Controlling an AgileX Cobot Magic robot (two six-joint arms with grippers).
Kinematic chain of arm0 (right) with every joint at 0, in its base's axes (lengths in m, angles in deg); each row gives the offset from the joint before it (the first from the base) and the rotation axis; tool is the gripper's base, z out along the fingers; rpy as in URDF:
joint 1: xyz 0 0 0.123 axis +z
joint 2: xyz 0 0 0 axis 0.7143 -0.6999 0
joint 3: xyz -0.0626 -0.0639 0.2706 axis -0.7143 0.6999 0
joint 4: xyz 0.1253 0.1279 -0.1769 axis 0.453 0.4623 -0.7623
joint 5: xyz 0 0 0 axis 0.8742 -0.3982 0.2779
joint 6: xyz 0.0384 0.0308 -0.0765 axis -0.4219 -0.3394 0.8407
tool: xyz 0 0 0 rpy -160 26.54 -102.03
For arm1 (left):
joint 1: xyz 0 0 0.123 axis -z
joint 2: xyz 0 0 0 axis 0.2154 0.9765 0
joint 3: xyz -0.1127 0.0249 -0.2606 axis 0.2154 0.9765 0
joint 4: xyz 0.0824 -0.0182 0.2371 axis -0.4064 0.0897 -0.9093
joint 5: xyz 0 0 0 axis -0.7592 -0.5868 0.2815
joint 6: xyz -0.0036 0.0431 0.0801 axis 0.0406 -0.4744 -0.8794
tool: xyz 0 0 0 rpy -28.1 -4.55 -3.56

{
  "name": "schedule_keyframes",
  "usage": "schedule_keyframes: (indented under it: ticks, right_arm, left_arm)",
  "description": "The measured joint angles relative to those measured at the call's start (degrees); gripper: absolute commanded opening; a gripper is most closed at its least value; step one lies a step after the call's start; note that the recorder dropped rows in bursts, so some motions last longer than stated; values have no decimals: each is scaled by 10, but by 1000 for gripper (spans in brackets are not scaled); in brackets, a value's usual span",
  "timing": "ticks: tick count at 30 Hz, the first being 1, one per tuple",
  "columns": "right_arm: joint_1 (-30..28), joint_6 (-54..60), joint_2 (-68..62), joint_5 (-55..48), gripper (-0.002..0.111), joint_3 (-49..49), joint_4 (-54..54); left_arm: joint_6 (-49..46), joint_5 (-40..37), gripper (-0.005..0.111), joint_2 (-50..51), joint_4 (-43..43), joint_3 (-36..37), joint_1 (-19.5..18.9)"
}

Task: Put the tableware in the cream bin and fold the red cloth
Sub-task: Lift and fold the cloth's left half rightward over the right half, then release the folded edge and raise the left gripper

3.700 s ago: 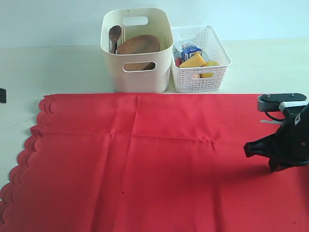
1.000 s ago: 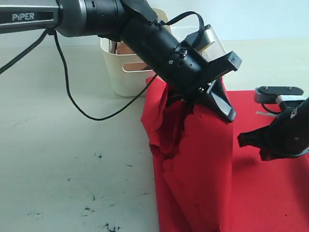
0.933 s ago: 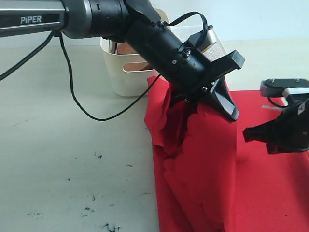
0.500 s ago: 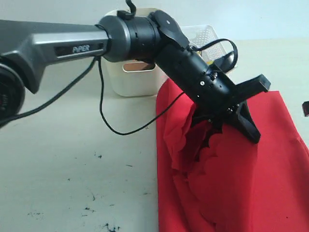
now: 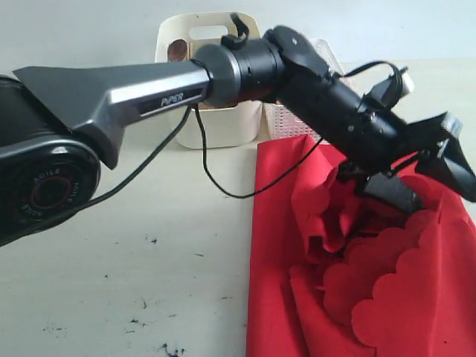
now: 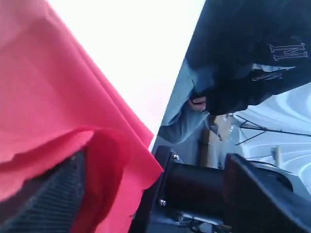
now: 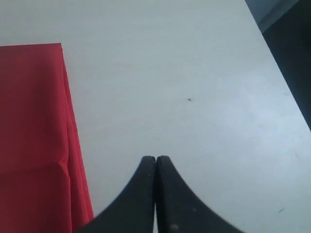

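Two claws to report. My left claw (image 5: 420, 177) stands spread over the red cloth (image 5: 387, 290), which lies bunched on the right of the counter (image 5: 134, 260) with its scalloped edge turned over on top. In the left wrist view, cloth drapes over one finger pad (image 6: 39, 204). The cream bin (image 5: 227, 123) sits behind that arm, near the cloth's far edge. My right claw (image 7: 155, 162) is pressed together above bare counter beside the cloth.
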Motion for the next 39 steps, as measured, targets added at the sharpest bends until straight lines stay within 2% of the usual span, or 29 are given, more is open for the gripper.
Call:
schedule_keyframes:
  ticks: [3,10,14,27,32,39]
  right_arm:
    - [0,5,4,-1,0,0,6]
    - [0,8,23,-2,0,0,9]
    - [0,12,25,-3,0,0,10]
    - [0,22,27,6,0,0,32]
    - [0,29,27,10,0,0,41]
    - [0,35,27,11,0,0,46]
  left_arm:
    - [-7,0,64,-27,-54,-23,-11]
    - [43,-5,64,-81,-248,-26,-39]
    - [88,-6,64,-92,-305,-16,-52]
    - [112,-6,64,-91,-331,189,-86]
    - [96,24,64,-91,-269,215,-87]
    - [86,30,64,-57,-199,218,-87]
